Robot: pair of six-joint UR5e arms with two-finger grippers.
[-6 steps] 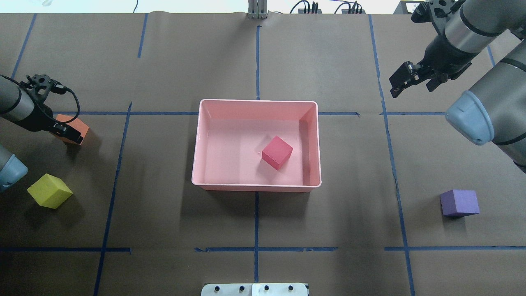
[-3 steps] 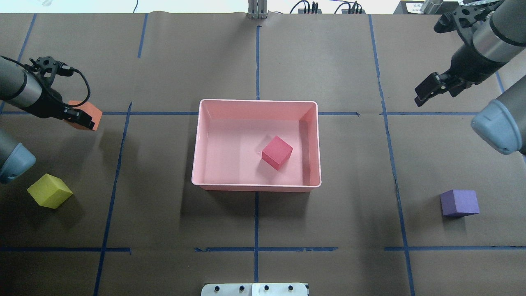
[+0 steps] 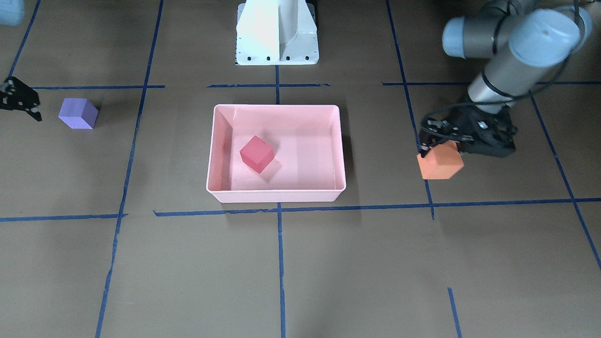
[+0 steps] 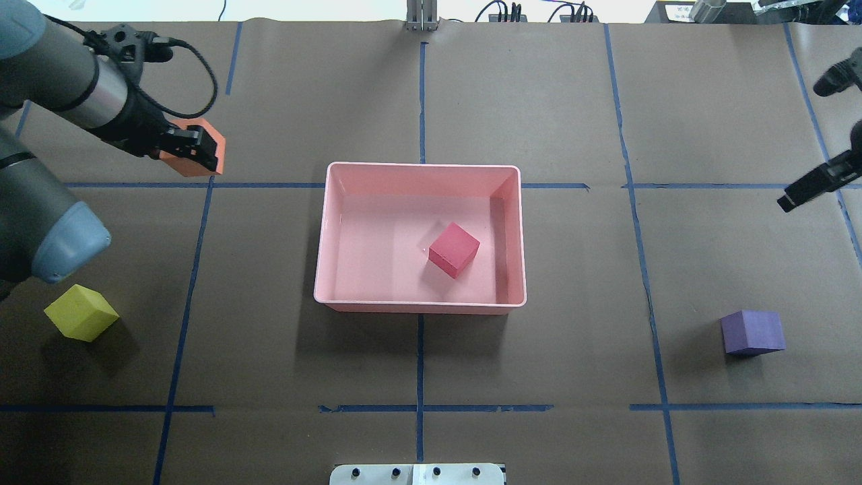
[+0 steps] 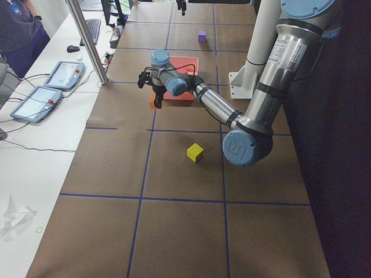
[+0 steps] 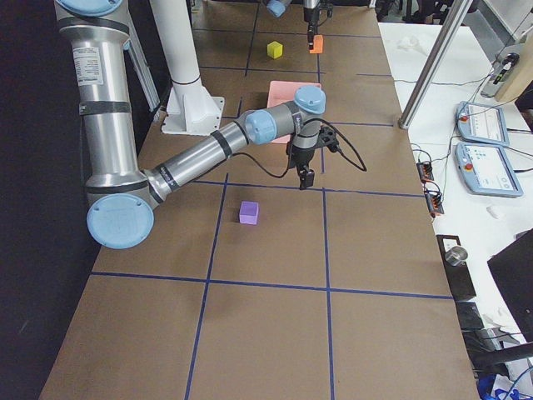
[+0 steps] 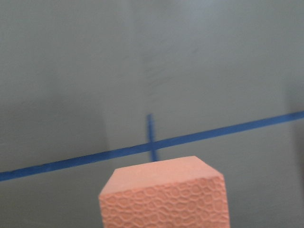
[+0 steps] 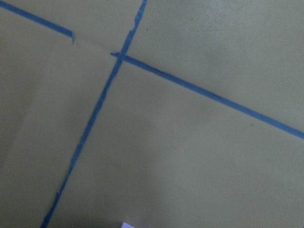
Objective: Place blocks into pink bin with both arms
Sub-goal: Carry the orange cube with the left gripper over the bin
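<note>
Left gripper (image 4: 197,149) has its jaws clamped on the orange block (image 3: 440,163), pinching it from two opposite sides, and the block hangs clear of the brown table (image 4: 539,377). The left wrist camera shows the block's pebbled top face right up close, with a crossing of blue tape lines (image 7: 151,145) blurred below it. In the overhead view the block sits out to the left of the pink bin (image 4: 421,166), level with the bin's far edge, apart from it and not over it.

Inside the bin, the red-pink block (image 4: 454,250) rests on the floor, turned corner-on and closer to the right wall. The yellow-green block (image 4: 81,312) lies on the table on the left side, below the left arm's blue elbow cap. The purple block (image 4: 753,332) lies on the right side, well apart from the bin.

Right gripper (image 3: 19,100) is out at the table's right edge, beside the purple block and not touching it; its jaws are wide apart
</note>
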